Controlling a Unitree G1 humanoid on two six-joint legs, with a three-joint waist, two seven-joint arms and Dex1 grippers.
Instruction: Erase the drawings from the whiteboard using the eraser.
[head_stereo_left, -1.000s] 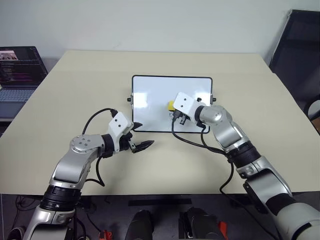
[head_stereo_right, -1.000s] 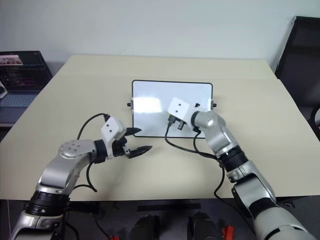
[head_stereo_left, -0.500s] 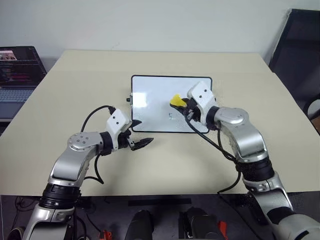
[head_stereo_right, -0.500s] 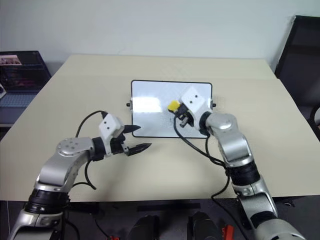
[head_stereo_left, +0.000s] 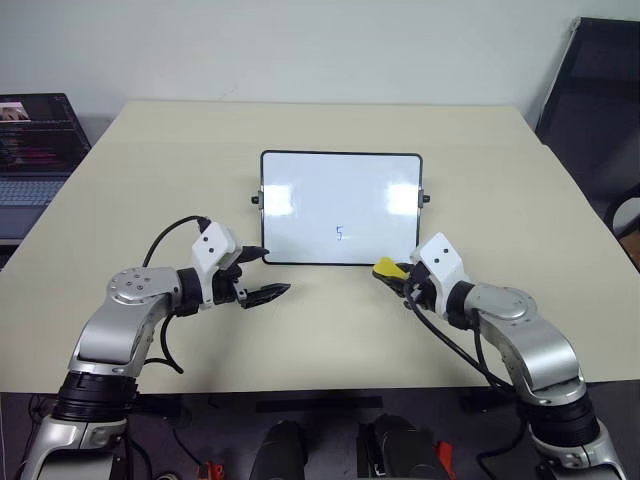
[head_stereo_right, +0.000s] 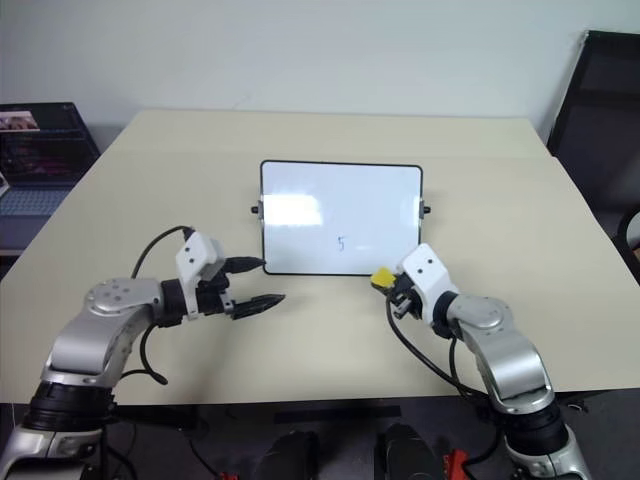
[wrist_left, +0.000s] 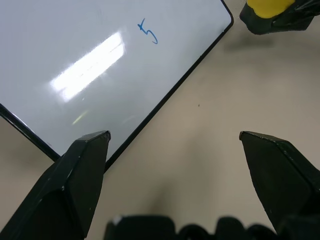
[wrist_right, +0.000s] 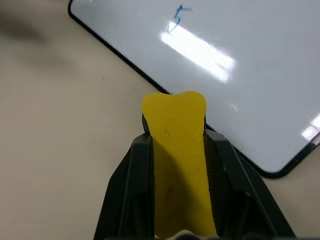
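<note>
- whiteboard (head_stereo_left: 340, 190) lies flat near the middle of the beige table (head_stereo_left: 150, 180), with a single small "5" mark (head_stereo_left: 340, 233) low on its surface.
- eraser (head_stereo_left: 388, 268), yellow, sits just off the board's near edge toward its right corner, pinched between the right gripper (head_stereo_left: 403, 277) fingers.
- left gripper (head_stereo_left: 258, 275) hovers by the board's near left corner, fingers spread and holding nothing.
- laptop (head_stereo_left: 35, 140) sits off the table's far left.

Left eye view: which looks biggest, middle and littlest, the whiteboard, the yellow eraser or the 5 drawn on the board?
1. The whiteboard, by far the largest.
2. The yellow eraser, held in the right gripper just off the board's near edge; it sits slightly nearer the camera, but not enough to change the order.
3. The 5, a tiny mark.
</note>
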